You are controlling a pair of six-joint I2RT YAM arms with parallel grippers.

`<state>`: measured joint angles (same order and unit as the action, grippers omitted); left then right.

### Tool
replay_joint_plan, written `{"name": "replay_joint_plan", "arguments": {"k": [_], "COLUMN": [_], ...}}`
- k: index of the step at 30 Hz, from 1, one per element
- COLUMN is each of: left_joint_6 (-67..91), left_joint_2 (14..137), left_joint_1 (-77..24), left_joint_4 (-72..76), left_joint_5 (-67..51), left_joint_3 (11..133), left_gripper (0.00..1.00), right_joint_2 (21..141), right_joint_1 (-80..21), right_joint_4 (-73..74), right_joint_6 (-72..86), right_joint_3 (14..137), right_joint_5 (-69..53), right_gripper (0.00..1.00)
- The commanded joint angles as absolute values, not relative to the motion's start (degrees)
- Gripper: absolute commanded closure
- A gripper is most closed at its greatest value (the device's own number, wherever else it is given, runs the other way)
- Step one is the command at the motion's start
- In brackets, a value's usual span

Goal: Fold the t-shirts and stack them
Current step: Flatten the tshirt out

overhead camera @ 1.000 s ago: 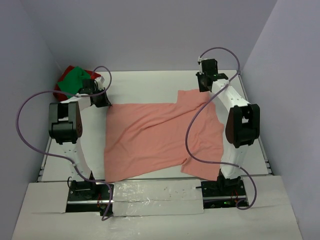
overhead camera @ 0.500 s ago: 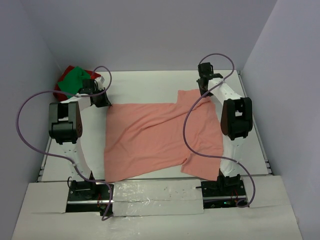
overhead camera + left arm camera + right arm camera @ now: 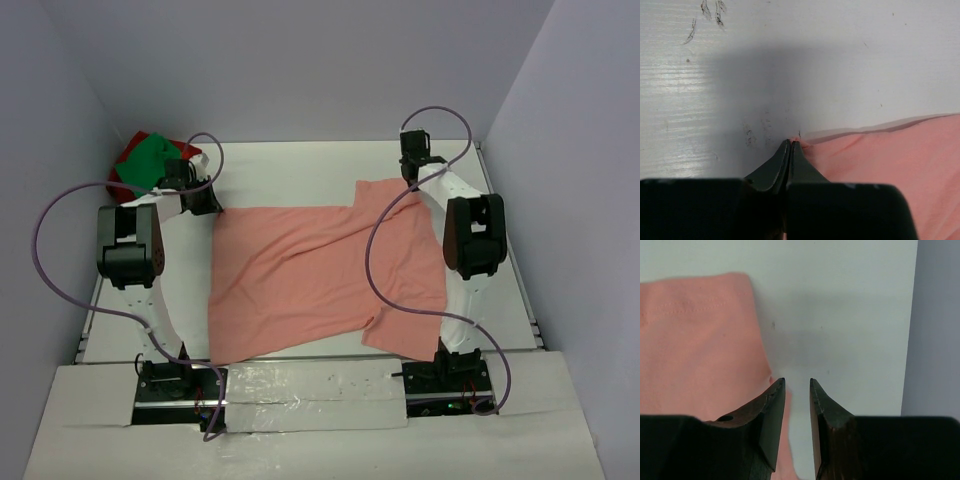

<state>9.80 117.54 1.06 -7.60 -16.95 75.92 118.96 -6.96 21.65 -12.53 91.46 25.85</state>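
Observation:
The large salmon-pink t-shirt (image 3: pixel 320 275) lies spread across the middle of the white table (image 3: pixel 300 170). At its far left corner my left gripper (image 3: pixel 211 204) is low on the table; in the left wrist view its tips (image 3: pixel 790 142) are pressed together with a bit of pink cloth (image 3: pixel 890 165) pinched at them. My right gripper (image 3: pixel 411 176) is at the shirt's far right corner. Its jaws (image 3: pixel 796 381) stand a little apart over bare table, with the cloth edge (image 3: pixel 700 340) just beside the left finger (image 3: pixel 772 405). A green t-shirt (image 3: pixel 148 160) and a dark red one (image 3: pixel 126 163) lie bunched at the far left.
Grey-violet walls close the table in on the left, back and right; the right wall (image 3: pixel 935 325) is close to my right gripper. Purple cables (image 3: pixel 60 210) loop from both arms. The arm bases (image 3: pixel 170 380) stand at the near edge.
My right arm has reached lower, bringing its gripper in over the shirt's far right corner, and its jaws have opened a little wider. The left arm and the shirts are unchanged.

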Motion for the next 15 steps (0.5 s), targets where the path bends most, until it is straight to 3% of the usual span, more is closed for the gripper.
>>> {"name": "replay_joint_plan", "arguments": {"k": [1,15], "left_joint_6": [8.53,8.44], "left_joint_2": [116.63,116.63], "left_joint_1": [0.61,0.62], "left_joint_4": [-9.58,-9.84], "left_joint_5": [-16.61,-16.35], "left_joint_3": [74.53,74.62], "left_gripper": [1.00,1.00], "right_joint_2": [118.65,121.81], "right_joint_1": [-5.19,2.37], "right_joint_4": [16.52,19.77], "right_joint_6": [-12.75,-7.47], "right_joint_3": [92.54,100.45], "right_joint_5": [23.57,-1.73], "right_gripper": [0.66,0.64]}}
